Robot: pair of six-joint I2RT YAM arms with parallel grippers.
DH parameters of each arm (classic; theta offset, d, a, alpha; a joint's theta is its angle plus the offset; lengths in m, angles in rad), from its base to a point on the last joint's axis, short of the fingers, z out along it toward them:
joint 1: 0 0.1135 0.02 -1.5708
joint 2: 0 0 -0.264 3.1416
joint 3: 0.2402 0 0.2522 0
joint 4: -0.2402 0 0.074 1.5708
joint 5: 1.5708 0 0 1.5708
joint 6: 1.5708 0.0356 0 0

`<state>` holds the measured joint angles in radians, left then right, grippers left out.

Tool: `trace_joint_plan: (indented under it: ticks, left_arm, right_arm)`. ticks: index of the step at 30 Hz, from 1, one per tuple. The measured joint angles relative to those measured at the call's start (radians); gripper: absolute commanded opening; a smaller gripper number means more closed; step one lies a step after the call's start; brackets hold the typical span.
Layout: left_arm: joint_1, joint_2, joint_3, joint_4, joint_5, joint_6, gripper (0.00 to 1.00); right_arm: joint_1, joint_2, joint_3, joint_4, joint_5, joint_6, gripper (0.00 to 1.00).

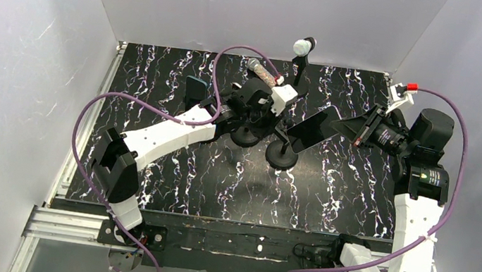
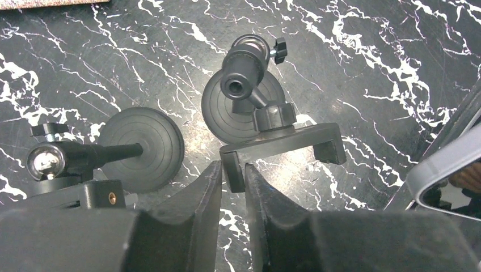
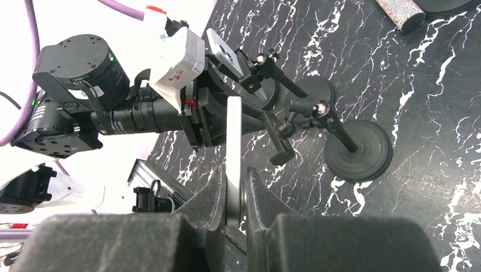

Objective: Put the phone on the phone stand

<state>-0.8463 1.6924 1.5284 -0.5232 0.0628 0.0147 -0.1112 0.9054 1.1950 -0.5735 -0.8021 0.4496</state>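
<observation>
Top external view has me holding the phone (image 1: 310,129) in my right hand (image 1: 351,130), tilted in the air over the middle of the worktop (image 1: 203,180), a little toward its right edge. The right wrist camera shows that hand's fingers pressed against the two faces of the phone, which it sees edge-on as a pale strip. My left hand (image 2: 232,184) is nearly pressed together, and I judge it is pinching the end lip of the cradle (image 2: 289,139) on the phone stand (image 2: 249,68) to steady it. This stand sits near the middle of the worktop, with a second stand (image 2: 142,148) just beside it. By my reading the pickup and the carry are done and the stand is braced. What is left is lowering the phone into the cradle, letting go and backing both hands away. The cradle is bare, so the phone is not yet seated. I cannot tell whether the phone's lower edge already touches the stand, because from above the two overlap. My left fingertips are hidden under the wrist in that view, and the left wrist camera cuts the phone off at its right border.
</observation>
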Motion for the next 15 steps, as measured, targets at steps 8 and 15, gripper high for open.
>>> trace_joint_plan:
  ticks: [8,15]
  left_arm:
    - [0.002,-0.004,-0.012,0.011,-0.003,0.005,0.0]
    - [0.0,-0.068,-0.073,0.003,-0.02,-0.039,0.0]
  right_arm:
    - [0.0,0.0,0.0,0.001,-0.037,-0.008,0.01]
    - [0.0,-0.022,-0.038,0.077,-0.134,-0.006,0.01]
